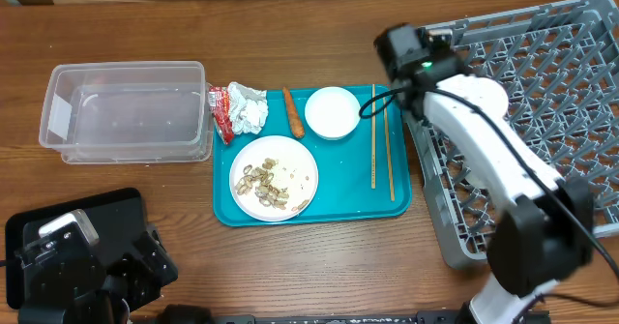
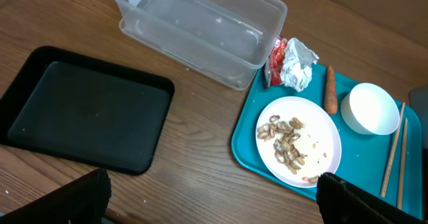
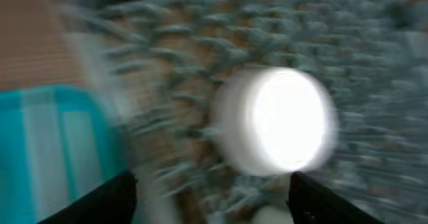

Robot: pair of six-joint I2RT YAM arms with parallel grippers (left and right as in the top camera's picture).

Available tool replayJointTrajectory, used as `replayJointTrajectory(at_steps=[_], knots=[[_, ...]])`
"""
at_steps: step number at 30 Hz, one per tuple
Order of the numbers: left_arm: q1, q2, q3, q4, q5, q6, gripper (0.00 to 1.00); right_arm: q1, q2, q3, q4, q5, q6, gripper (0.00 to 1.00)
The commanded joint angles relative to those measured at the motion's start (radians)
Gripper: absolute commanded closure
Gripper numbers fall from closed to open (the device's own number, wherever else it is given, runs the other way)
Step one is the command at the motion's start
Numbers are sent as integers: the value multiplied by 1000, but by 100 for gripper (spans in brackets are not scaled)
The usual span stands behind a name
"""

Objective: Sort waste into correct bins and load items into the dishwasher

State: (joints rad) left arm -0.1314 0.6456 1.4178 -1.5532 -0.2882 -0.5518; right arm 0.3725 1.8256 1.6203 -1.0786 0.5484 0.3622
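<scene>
Right gripper (image 3: 212, 184) is hovering over the grey dish rack (image 1: 542, 63), fingers spread wide and gripping nothing. A small white cup (image 3: 274, 120) is sitting on the grid just ahead of them. Left gripper (image 2: 212, 184) is also gaping and empty, hanging low in frame beside the black tray (image 2: 87, 110). Risk, as I judge it: a fingertip clipping the cup and toppling it among the pegs. Only the blurred right wrist view is showing the whole cup; overhead, the arm is partly hiding it. Waste is waiting on the teal tray (image 1: 348, 179): tissue (image 1: 249, 109), carrot piece (image 1: 292, 112), shell scraps (image 1: 263, 182). The clear tub (image 1: 126, 111) is holding nothing.
</scene>
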Motion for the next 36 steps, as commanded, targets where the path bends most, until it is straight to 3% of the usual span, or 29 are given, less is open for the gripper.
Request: replayJointTrajectory(at_steps=[1, 3, 9, 19, 24, 27, 31, 36], knots=[[-9, -8, -4, -4, 1, -17, 0, -2, -60, 34, 30, -533, 6, 33], [-9, -8, -4, -6, 1, -17, 0, -1, -46, 22, 63, -644, 58, 38], [-10, -8, -4, -6, 1, -17, 0, 3, 56, 0, 90, -665, 295, 39], [-9, -8, -4, -8, 1, -17, 0, 31, 284, 0, 112, -693, 383, 41], [-9, -8, -4, -10, 1, -17, 0, 31, 321, 0, 144, -703, 390, 76], [-9, -8, -4, -11, 1, -17, 0, 31, 312, 7, 143, -703, 357, 89], [-9, -8, -4, -12, 1, -17, 0, 25, 274, 37, 98, -652, 337, 96], [-9, -8, -4, -13, 1, -17, 0, 17, 160, 103, 23, -463, 282, 96]])
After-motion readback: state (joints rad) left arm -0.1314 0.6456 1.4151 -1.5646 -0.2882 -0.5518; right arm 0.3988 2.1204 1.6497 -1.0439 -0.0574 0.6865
